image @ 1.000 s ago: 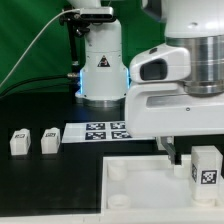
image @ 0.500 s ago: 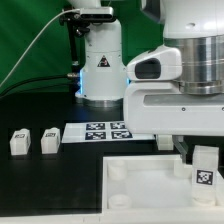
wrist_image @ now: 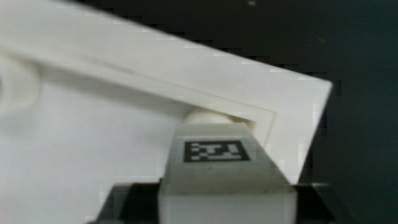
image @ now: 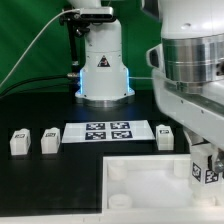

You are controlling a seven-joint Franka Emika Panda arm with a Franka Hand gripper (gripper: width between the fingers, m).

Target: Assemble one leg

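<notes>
My gripper (image: 206, 160) is shut on a white leg (image: 207, 168) with a black-and-white tag, held upright over the near right corner of the large white panel (image: 145, 182). In the wrist view the leg (wrist_image: 217, 170) sits between my dark fingers (wrist_image: 134, 205), and its far end meets the panel's corner (wrist_image: 267, 105) by the raised rim. My gripper (wrist_image: 217, 205) shows only at the frame's edge. Three more legs lie on the table: two at the exterior view's left (image: 18, 141) (image: 50, 139) and one (image: 165, 135) beside the marker board.
The marker board (image: 105, 132) lies behind the panel. The arm's white base (image: 103, 65) stands at the back, with a cable at the exterior view's left. The panel has round sockets (image: 118, 172) along its left side. The arm's body fills the exterior view's right.
The wrist has turned and the arm's body has swung to the exterior view's right, uncovering the leg beside the marker board. The held leg stays over the panel's corner.
</notes>
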